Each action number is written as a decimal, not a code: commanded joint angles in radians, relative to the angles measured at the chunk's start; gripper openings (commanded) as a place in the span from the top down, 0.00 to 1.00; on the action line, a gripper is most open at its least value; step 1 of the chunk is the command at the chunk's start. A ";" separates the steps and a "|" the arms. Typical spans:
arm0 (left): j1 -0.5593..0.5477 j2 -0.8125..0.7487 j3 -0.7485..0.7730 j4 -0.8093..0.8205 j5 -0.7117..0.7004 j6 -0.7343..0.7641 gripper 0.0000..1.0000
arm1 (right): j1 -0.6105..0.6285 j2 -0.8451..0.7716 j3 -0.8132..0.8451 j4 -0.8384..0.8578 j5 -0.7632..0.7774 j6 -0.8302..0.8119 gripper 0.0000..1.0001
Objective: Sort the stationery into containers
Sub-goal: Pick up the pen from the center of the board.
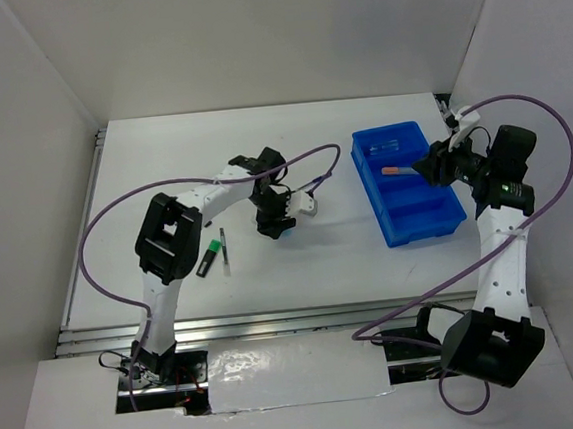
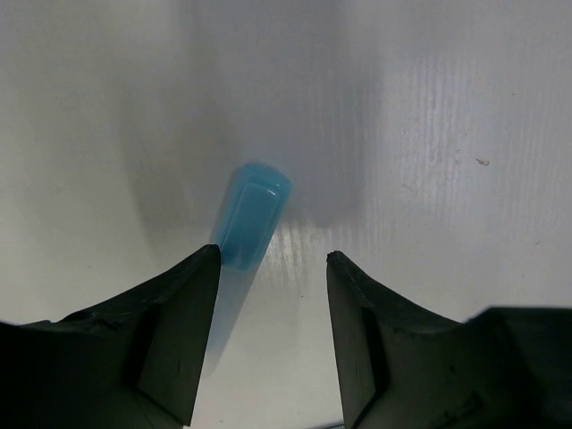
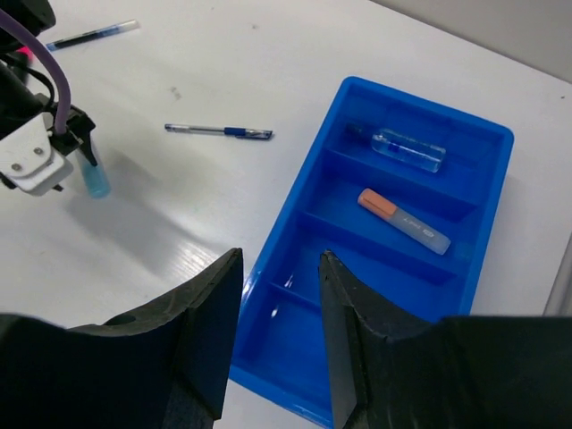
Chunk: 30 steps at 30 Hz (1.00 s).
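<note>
The bright blue four-compartment tray [image 1: 446, 223] lies at the right and also shows in the right wrist view [image 3: 286, 214]. It holds an orange-capped marker [image 3: 404, 221] and a clear blue item [image 3: 408, 149] in separate compartments. My right gripper [image 3: 280, 268] is open and empty above the tray's edge. My left gripper [image 2: 273, 259] is open and low over the table, with a light-blue marker [image 2: 253, 214] lying between its jaws, close to the left finger. A green-capped black highlighter [image 1: 208, 259] and a thin pen [image 1: 224, 250] lie left of it.
A thin blue pen [image 3: 219, 131] lies on the table between the left gripper and the tray. Another pen [image 3: 92, 35] lies further off. White walls close in the table on the left, back and right.
</note>
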 commanded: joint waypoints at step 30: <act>0.098 -0.531 -0.317 0.820 0.212 -1.240 1.00 | 0.170 -0.191 -0.154 0.279 -0.087 0.548 0.63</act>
